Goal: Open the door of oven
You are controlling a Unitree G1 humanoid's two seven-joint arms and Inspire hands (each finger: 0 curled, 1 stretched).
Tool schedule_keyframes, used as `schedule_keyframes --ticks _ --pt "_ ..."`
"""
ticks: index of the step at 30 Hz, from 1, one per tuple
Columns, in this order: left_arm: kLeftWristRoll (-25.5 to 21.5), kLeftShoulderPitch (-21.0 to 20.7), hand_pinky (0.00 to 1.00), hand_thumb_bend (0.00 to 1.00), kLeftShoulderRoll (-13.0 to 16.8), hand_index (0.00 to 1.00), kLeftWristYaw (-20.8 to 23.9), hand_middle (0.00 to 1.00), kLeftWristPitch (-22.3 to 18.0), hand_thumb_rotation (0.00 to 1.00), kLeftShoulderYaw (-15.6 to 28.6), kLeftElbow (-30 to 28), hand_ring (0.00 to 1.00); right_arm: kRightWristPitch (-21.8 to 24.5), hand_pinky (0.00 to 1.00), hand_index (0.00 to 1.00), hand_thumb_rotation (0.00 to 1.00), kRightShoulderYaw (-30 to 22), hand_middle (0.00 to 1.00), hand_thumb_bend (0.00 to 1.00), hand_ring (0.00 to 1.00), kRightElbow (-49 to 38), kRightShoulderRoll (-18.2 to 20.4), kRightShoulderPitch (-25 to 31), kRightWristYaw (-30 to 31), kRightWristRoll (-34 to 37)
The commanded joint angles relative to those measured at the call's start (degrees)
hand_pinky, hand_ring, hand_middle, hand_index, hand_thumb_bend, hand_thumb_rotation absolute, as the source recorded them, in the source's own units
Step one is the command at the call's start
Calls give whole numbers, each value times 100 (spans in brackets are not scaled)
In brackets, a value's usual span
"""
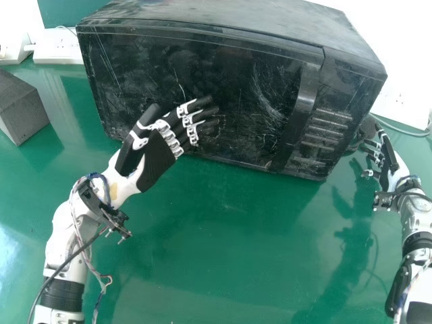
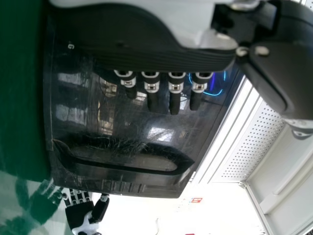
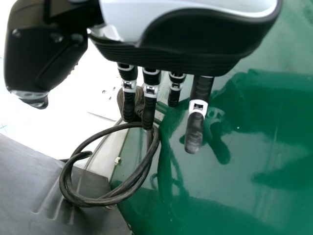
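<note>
Oven door [image 1: 236, 81]: with straight-fingered left hand [image 1: 155, 158], reach rightward for handle [image 1: 302, 104], hook behind, pull; steady with open right hand [image 1: 388, 162].

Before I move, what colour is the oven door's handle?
The handle is black, like the oven door; the head view shows it best.

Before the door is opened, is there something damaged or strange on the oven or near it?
The door has pale scratches, many beside its handle, so it looks worn. Next to the oven, a cable makes loose loops, which looks untidy.
</note>
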Motion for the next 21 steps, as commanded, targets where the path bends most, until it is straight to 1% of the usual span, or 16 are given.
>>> schedule_keyframes --ticks 1,4,8,13,15,18,21 --pt "55 -94 98 100 -75 100 56 100 41 84 -107 18 100 319 75 85 100 73 82 84 80 226 174 346 13 -114" --pt "119 -155 96 100 -89 100 130 100 84 85 -163 33 100 324 74 86 100 83 81 87 76 227 176 344 28 -122" --pt "108 -201 99 100 -101 100 235 100 262 85 -215 27 100 334 77 86 100 103 84 86 80 226 180 336 5 -141" --pt "177 -226 98 100 -113 100 381 100 312 85 -252 -3 100 329 73 85 100 81 83 85 79 227 197 330 -49 -115" --pt "132 -265 98 100 -120 100 416 100 456 83 -241 -23 100 326 74 85 100 62 84 85 80 229 205 332 -21 -94" --pt "135 -328 98 100 -89 100 438 100 652 83 -246 -49 100 330 75 87 100 79 84 86 79 231 209 328 3 -112" --pt "216 -364 95 100 -74 100 481 100 696 85 -270 -96 100 299 69 86 100 70 82 89 74 229 219 333 -11 -106"
